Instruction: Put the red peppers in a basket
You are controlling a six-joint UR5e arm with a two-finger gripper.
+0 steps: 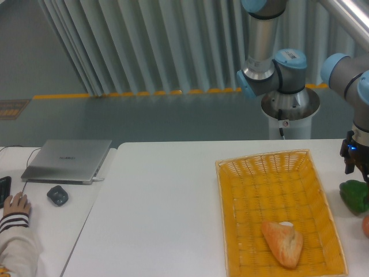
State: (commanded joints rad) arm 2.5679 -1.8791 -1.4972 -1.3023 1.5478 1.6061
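Bread roll [283, 243], one only, lies nearest the camera in the near part of the basket [242, 173], the single yellow wicker tray on the white table [161, 202]. Right of the basket, at the frame's edge, sits one green pepper [353, 195], and just below it a sliver of red [366, 226] shows, most likely the red pepper, almost wholly cut off by the frame. The gripper [357, 171] hangs right above the green pepper, its dark fingers pointing down; whether they stand wide or narrow I cannot tell, and nothing seems held. The risk, as I judge it, is a wrong pick: the fingers are lined up over the green pepper, not the red one, and the two lie close, so a descent could seize or knock the green one aside. One laptop [68, 160], one mouse [57, 195] and one hand [16, 205] sit at far left.
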